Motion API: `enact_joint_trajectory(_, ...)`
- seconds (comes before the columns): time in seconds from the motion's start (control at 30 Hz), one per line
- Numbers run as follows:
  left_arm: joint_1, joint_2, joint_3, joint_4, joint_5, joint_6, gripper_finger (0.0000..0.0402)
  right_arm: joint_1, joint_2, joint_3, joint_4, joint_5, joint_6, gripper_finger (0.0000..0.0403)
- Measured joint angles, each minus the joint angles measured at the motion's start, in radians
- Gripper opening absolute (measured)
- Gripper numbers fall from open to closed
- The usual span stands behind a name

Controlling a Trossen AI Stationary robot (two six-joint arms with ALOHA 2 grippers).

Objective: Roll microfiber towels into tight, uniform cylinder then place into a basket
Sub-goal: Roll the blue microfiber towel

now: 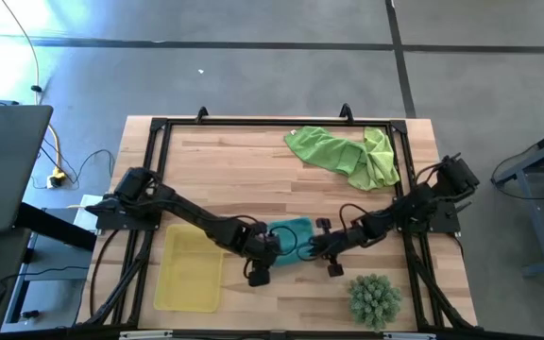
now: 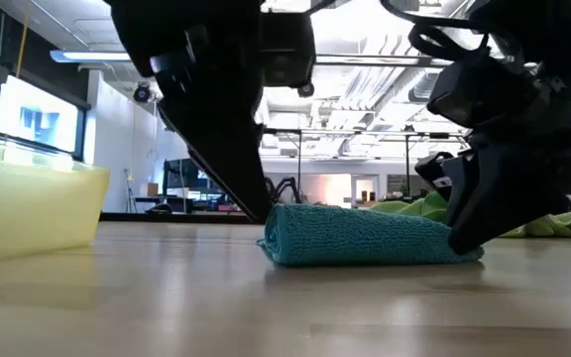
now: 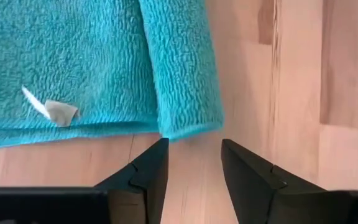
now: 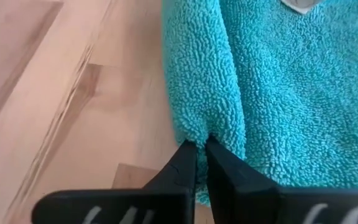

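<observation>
Teal towel (image 1: 292, 236) lies folded on the wooden bench (image 1: 244, 170), between the two claws. Right claw (image 4: 201, 144) is pinched shut on the towel's folded edge. Left claw (image 3: 194, 152) stands apart, holding nothing, just beside the towel's corner. Yellow basket (image 1: 189, 269) sits near the left arm.

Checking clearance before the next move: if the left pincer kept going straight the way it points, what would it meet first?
Probably the teal towel: the left pincer stands open just short of its corner, apart from it. Bare table lies alongside.
</observation>
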Motion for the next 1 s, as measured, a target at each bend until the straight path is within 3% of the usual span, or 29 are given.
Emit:
enact_joint_trajectory(0.3,-0.046,-0.020,0.003,0.089,-0.048,0.036,0.0136,-0.113,0.005,-0.005,0.046,-0.260,0.147,0.0002)
enact_joint_trajectory(0.53,-0.113,-0.012,0.003,0.126,-0.312,0.203,0.0136,-0.192,0.008,-0.007,0.057,-0.479,0.371,0.0001)
enact_joint_trajectory(0.7,-0.131,0.001,0.004,0.137,-0.439,0.254,0.0136,-0.208,0.007,-0.006,0.065,-0.509,0.413,0.0001)
enact_joint_trajectory(1.0,-0.127,0.088,0.004,0.183,-0.426,0.271,0.0136,-0.214,0.006,-0.006,0.061,-0.507,0.429,0.0000)
